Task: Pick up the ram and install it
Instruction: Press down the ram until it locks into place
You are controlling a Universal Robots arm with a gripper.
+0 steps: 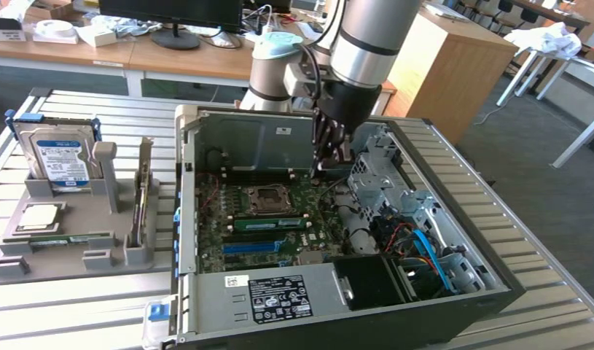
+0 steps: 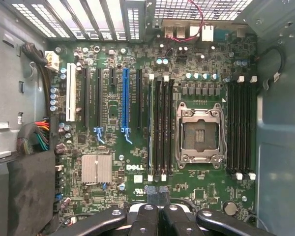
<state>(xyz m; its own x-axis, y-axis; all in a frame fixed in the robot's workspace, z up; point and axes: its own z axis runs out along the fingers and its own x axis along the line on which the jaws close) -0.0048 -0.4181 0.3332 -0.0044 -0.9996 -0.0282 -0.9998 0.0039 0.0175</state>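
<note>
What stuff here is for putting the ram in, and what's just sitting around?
For the job: the gripper, shut above the motherboard; the ram, standing in a motherboard slot; the open computer case.

Just lying about: the hard drive, the silver processor chip and the expansion card on the grey holder; the monitor on the desk.

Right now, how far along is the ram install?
Done: the ram stands in a slot beside the socket. In hand: nothing; the tool is shut above the board. Left: whether it is fully seated I cannot tell.
</note>
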